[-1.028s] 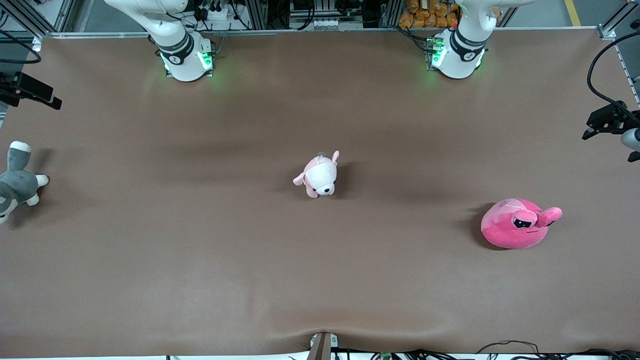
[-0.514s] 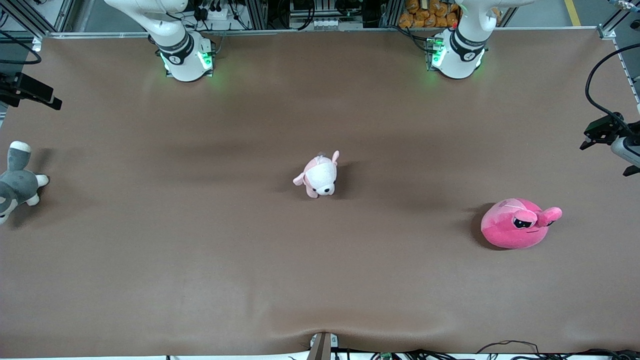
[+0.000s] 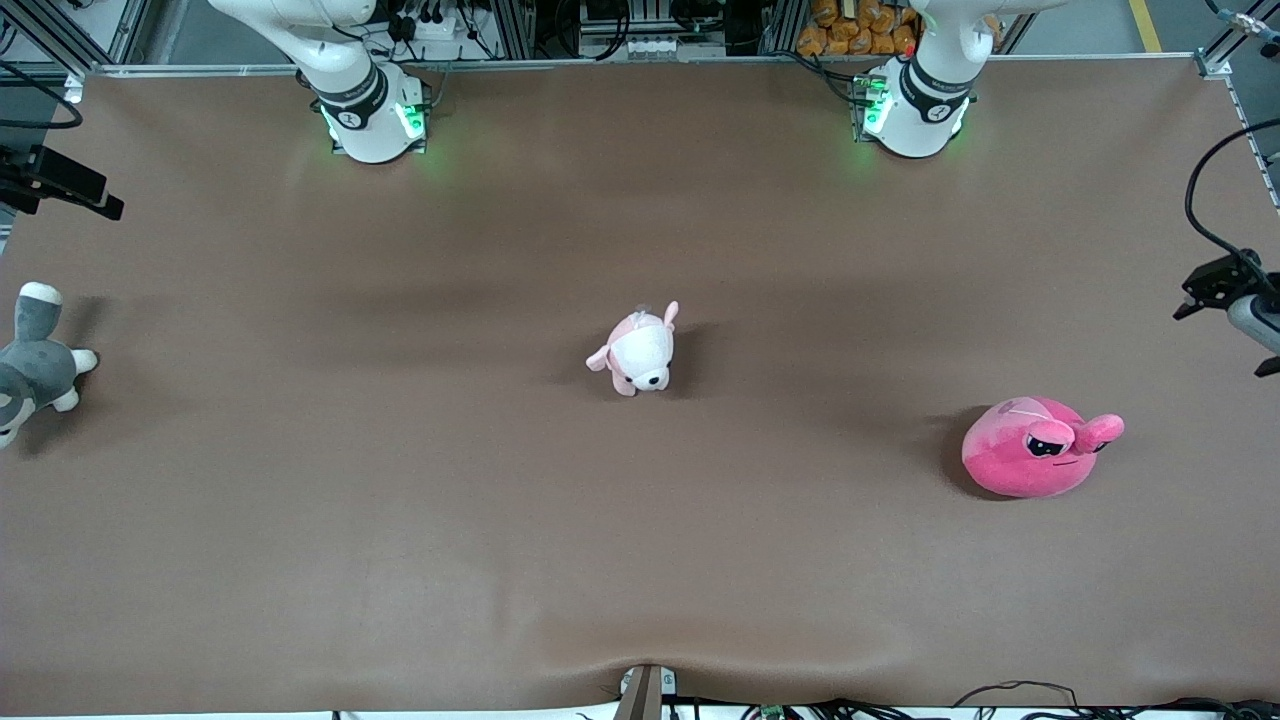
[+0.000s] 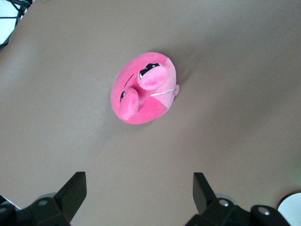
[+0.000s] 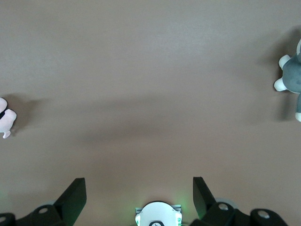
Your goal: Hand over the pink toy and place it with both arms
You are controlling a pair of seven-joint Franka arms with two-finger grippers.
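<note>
With the pink toy (image 3: pixel 1035 447) lying at the lower right of the front view and the left gripper (image 4: pixel 139 194) spread wide above it, drop straight down and pinch its plump body centrally, while the right gripper (image 5: pixel 139 194), also spread, waits high.

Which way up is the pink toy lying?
Upright: the pink toy rests on the table on its base, eye stalks and mouth showing on top.

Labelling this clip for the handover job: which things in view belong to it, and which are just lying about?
Belongs to the job:
- pink toy, on the table toward the left arm's end
- left gripper, open, up over the pink toy
- right gripper, open, waiting over bare table

Just lying about:
- small puppy plush, mid-table
- grey plush animal, at the right arm's end
</note>
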